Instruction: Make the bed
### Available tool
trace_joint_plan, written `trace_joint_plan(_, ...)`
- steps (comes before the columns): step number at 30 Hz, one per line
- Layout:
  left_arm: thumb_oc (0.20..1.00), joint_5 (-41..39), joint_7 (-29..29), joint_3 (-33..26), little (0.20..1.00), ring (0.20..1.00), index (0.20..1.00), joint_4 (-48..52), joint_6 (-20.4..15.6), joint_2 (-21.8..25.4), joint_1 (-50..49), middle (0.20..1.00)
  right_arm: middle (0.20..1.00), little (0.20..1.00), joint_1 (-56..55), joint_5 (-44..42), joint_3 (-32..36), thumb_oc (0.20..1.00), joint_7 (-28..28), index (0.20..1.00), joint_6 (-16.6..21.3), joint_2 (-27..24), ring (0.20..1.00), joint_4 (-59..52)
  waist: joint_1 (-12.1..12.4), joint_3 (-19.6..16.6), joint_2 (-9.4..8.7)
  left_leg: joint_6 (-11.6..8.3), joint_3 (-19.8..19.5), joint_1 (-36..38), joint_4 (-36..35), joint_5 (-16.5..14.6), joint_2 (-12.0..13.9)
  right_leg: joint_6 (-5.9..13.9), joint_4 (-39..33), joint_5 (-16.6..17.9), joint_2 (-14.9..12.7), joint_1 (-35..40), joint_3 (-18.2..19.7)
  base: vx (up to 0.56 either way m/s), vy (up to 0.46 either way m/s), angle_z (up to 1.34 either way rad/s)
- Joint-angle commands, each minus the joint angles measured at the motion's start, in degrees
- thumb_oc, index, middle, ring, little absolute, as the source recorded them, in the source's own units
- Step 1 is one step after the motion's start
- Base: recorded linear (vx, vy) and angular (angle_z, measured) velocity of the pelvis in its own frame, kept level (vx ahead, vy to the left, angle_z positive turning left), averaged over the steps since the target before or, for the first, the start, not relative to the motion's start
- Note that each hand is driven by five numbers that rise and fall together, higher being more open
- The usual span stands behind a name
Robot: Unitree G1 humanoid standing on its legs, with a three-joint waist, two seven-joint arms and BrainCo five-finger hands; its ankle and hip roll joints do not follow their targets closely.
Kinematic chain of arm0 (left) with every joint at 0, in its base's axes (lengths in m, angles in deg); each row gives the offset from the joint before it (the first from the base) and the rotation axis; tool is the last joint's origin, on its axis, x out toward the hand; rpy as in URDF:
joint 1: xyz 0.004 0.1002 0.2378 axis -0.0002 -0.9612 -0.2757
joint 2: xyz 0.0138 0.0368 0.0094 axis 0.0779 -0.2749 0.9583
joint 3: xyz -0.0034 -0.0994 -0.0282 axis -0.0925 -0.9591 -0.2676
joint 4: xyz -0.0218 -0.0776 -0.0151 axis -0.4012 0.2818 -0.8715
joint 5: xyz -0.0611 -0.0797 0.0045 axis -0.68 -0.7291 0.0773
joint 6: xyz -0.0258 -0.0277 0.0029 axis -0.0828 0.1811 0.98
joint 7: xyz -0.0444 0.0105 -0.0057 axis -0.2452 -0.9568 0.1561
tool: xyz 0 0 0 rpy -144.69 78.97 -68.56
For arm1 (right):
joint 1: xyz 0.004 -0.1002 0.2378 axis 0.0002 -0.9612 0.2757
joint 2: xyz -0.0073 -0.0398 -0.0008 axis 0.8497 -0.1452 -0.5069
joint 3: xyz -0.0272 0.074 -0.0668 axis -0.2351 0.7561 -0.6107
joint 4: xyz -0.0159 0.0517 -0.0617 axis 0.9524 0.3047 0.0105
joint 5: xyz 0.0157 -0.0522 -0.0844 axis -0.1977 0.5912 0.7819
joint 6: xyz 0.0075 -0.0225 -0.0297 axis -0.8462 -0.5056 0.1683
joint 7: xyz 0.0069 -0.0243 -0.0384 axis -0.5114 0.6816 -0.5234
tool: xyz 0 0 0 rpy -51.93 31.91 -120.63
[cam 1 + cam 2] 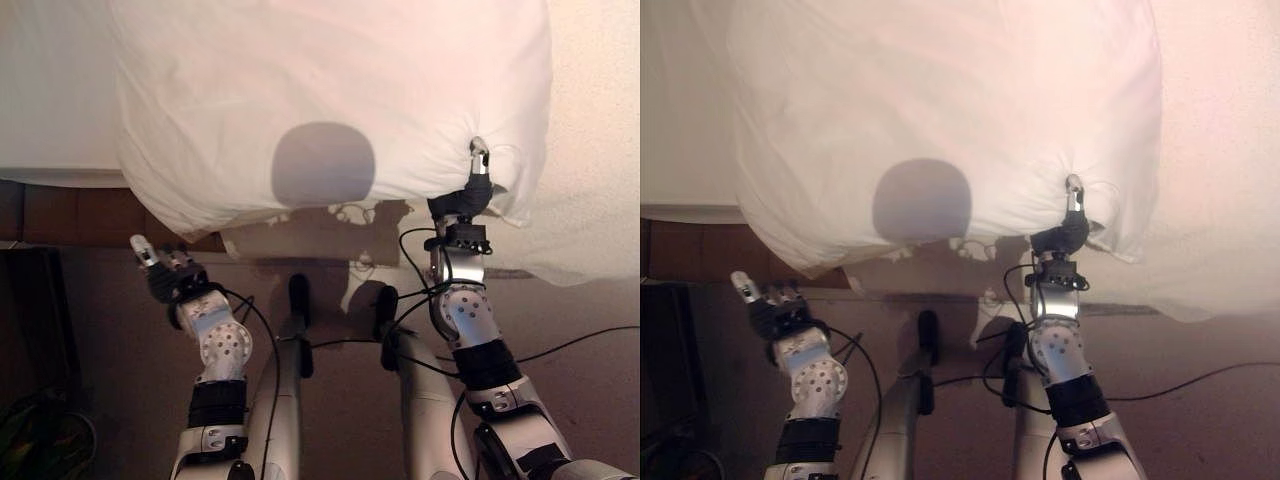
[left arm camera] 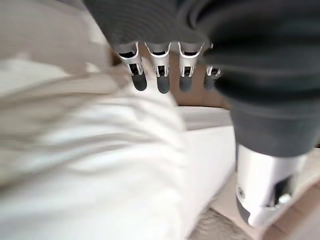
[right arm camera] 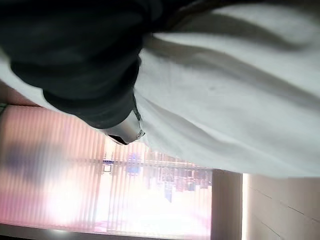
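Right robot hand (image 1: 478,180) pinching white pillow (image 1: 330,100) over bed (image 1: 590,120).

You are looking at a white pillow (image 1: 330,100) in soft matt cloth — smooth across its middle, creased and gathered where the right hand (image 1: 478,185) meets its lower edge. Beneath it your bed (image 1: 590,120) shows a pale, faintly grainy fabric. The left hand (image 1: 165,265) offers bright silver metal fingers with dull dark tips — its cover ribbed and matt.
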Motion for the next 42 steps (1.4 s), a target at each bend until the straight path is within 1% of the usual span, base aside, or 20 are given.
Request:
trace_joint_plan(1, 1.0, -4.32, 7.27, 1.91, 1.0, 1.0, 1.0, -2.27, 2.75, 0.56, -0.87, 1.0, 0.2, 0.2, -1.83, 0.66, 0.89, 0.2, -7.75, 0.2, 0.61, 0.82, 0.2, -10.36, -2.03, -5.33, -0.58, 1.31, 0.31, -1.62, 2.67, -4.44, -1.4, 7.29, -7.82, 4.97, -0.37, 1.76, 0.15, 0.0, 0.0, 0.0)
trace_joint_plan(3, 1.0, -6.04, 9.01, 3.42, 1.0, 1.0, 1.0, -4.27, 3.67, 0.24, -0.55, 1.0, 0.2, 0.2, -1.56, 0.08, 0.7, 0.2, -8.47, 0.2, 0.52, 1.07, 0.2, -9.92, -2.21, -5.24, -0.75, 1.3, 0.41, -1.77, 2.64, -4.12, -1.39, 7.24, -8.04, 5.38, -0.32, 1.73, 0.22, 0.0, 0.0, 0.0)
trace_joint_plan(7, 1.0, -7.76, 11.5, 6.95, 1.0, 1.0, 1.0, -5.1, 6.06, -0.43, -1.5, 1.0, 0.2, 0.2, -1.55, -0.77, 0.41, 0.2, -9.17, 0.2, -0.03, 1.44, 0.2, -9.33, -2.46, -4.97, -0.85, 1.32, 0.49, -1.61, 2.89, -4.46, -1.45, 7.3, -7.94, 5.11, -0.19, 1.87, 0.35, 0.0, 0.0, 0.0)
trace_joint_plan(16, 1.0, -10.88, 17.29, 13.51, 1.0, 1.0, 1.0, -3.69, 11.13, -0.49, -5.8, 1.0, 0.2, 0.2, -1.11, -1.63, -0.24, 0.2, -10.27, 0.2, -0.68, 1.73, 0.2, -9.21, -2.41, -4.62, -0.62, 1.52, 0.52, -1.42, 2.96, -4.49, -1.5, 7.32, -7.82, 5.27, -0.29, 1.94, 0.3, 0.0, 0.0, 0.0)
trace_joint_plan(19, 1.0, -11.49, 18.96, 14.23, 1.0, 1.0, 1.0, -2.92, 12.08, -0.28, -6.53, 1.0, 0.2, 0.2, -0.84, -1.84, -0.25, 0.2, -10.49, 0.2, -0.74, 1.75, 0.2, -9.22, -2.27, -4.61, -0.6, 1.53, 0.53, -1.4, 2.94, -4.46, -1.55, 7.3, -7.87, 5.34, -0.26, 1.94, 0.33, 0.0, 0.0, 0.0)
trace_joint_plan(21, 1.0, -12.45, 23.31, 14.83, 1.0, 1.0, 1.0, -2.78, 14.85, -0.18, -6.13, 1.0, 0.2, 0.2, -1.01, -2.27, -0.57, 0.2, -11.29, 0.2, -1.07, 2.1, 0.2, -9.0, -2.3, -4.59, -0.96, 1.44, 0.55, -1.36, 2.92, -4.43, -1.49, 7.35, -7.81, 5.37, -0.2, 1.95, 0.37, 0.0, 0.0, 0.0)
trace_joint_plan(22, 1.0, -12.55, 24.74, 14.91, 1.0, 1.0, 1.0, -2.93, 15.68, -0.19, -5.7, 1.0, 0.2, 0.2, -1.12, -2.26, -0.51, 0.2, -11.52, 0.2, -1.1, 2.2, 0.2, -8.92, -2.37, -4.64, -1.08, 1.42, 0.52, -1.44, 3.0, -4.45, -1.51, 7.31, -7.76, 5.34, -0.17, 1.84, 0.42, 0.0, 0.0, 0.0)
trace_joint_plan(23, 1.0, -12.59, 24.82, 14.88, 1.0, 1.0, 1.0, -3.01, 15.7, -0.18, -5.67, 1.0, 0.2, 0.2, -1.11, -2.27, -0.5, 0.2, -11.53, 0.2, -1.11, 2.2, 0.2, -8.91, -2.36, -4.64, -1.08, 1.42, 0.53, -1.46, 3.01, -4.45, -1.51, 7.31, -7.74, 5.34, -0.17, 1.82, 0.43, 0.0, 0.0, 0.0)
trace_joint_plan(24, 1.0, -12.84, 27.91, 14.84, 1.0, 1.0, 1.0, -2.83, 16.8, -0.19, -4.47, 1.0, 0.2, 0.2, -1.35, -2.37, -0.43, 0.2, -11.93, 0.2, -1.32, 2.56, 0.2, -8.82, -2.45, -4.81, -1.38, 1.32, 0.58, -1.51, 3.03, -4.51, -1.51, 7.29, -7.85, 5.36, -0.04, 1.74, 0.55, 0.0, 0.0, 0.0)
trace_joint_plan(26, 1.0, -12.9, 28.59, 14.73, 1.0, 1.0, 1.0, -2.92, 16.37, -0.34, -3.72, 1.0, 0.2, 0.2, -1.42, -2.5, -0.44, 0.2, -12.15, 0.2, -1.39, 2.76, 0.2, -8.74, -2.47, -4.87, -1.53, 1.31, 0.57, -1.54, 3.09, -4.59, -1.48, 7.26, -7.9, 5.36, -0.01, 1.72, 0.58, 0.0, 0.0, 0.0)
trace_joint_plan(27, 1.0, -14.01, 30.19, 15.02, 1.0, 1.0, 1.0, -2.59, 16.18, -0.82, -2.1, 1.0, 0.2, 0.2, -1.57, -2.89, -0.51, 0.2, -12.6, 0.2, -1.5, 3.23, 0.2, -8.43, -2.62, -5.06, -1.84, 1.28, 0.49, -1.72, 3.27, -4.67, -1.48, 7.24, -7.82, 5.37, 0.03, 1.57, 0.59, 0.0, 0.0, 0.0)
trace_joint_plan(30, 1.0, -14.2, 31.4, 15.46, 1.0, 1.0, 1.0, -3.4, 16.51, -0.79, 0.09, 1.0, 0.2, 0.2, -1.55, -3.36, -0.67, 0.2, -13.02, 0.2, -1.52, 3.65, 0.2, -7.55, -2.99, -5.36, -2.14, 1.24, 0.55, -1.82, 3.49, -4.76, -1.35, 7.29, -7.6, 5.39, 0.11, 1.32, 0.75, 0.0, 0.0, 0.0)
trace_joint_plan(38, 1.0, -14.32, 32.47, 15.4, 1.0, 1.0, 1.0, -5.0, 15.66, -0.76, 6.13, 1.0, 0.2, 0.2, -0.78, -4.5, -1.0, 0.2, -13.68, 0.2, -1.62, 4.53, 0.2, -5.37, -3.82, -6.12, -2.63, 1.16, 0.84, -2.17, 3.72, -4.93, -1.19, 7.32, -7.44, 5.48, 0.26, 0.88, 1.12, 0.0, 0.0, 0.0)
trace_joint_plan(42, 1.0, -14.89, 33.08, 14.3, 1.0, 1.0, 1.0, -7.37, 15.14, -0.77, 10.19, 1.0, 0.2, 0.2, -0.3, -5.29, -1.28, 0.2, -14.03, 0.2, -1.56, 5.26, 0.2, -3.86, -4.45, -6.75, -2.85, 1.09, 1.08, -2.45, 4.09, -5.15, -1.04, 7.35, -7.15, 5.45, 0.48, 0.46, 1.51, 0.0, 0.001, -0.01)
